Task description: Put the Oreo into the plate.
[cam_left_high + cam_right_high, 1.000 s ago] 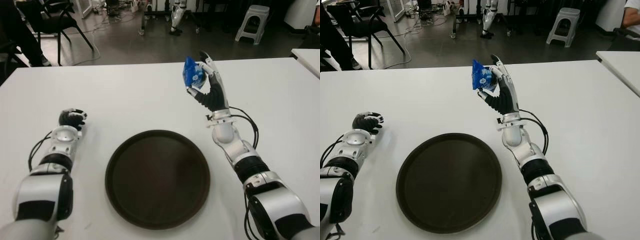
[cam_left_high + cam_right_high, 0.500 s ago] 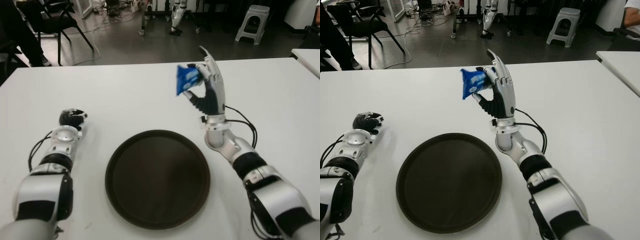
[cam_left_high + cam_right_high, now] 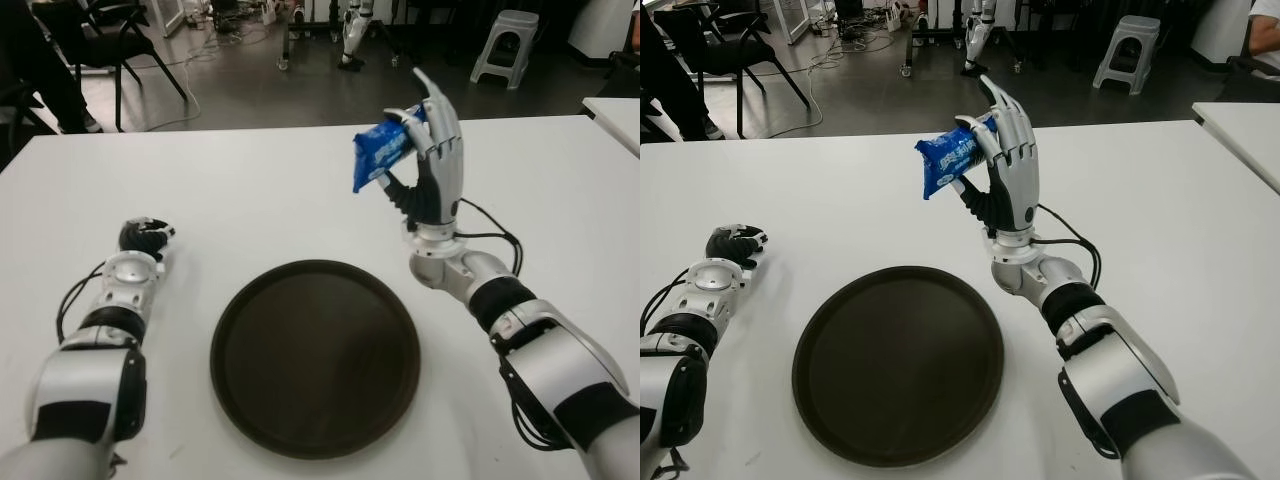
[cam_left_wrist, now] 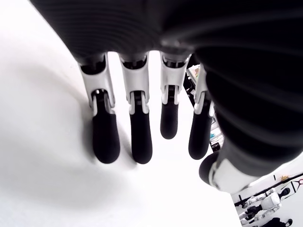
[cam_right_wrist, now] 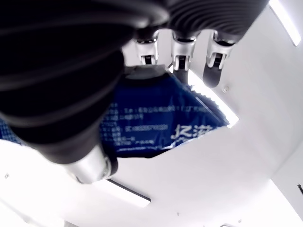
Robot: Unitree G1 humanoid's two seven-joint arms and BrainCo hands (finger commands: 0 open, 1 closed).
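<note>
Oreo (image 3: 381,152): crinkled blue packet, white print; pinched in raised right hand (image 3: 428,160) fingers.

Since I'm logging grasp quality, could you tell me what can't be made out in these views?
- Right hand holds the Oreo pack raised beyond the plate; its palm-side contact is hidden behind the fingers in both eye views.
- Right wrist view: the palm covers part of the pack; its finest print is too small to read.
- Left hand: only knuckles show in eye views.

The right hand's fingers (image 5: 176,54) hide part of the Oreo pack (image 5: 156,125).
</note>
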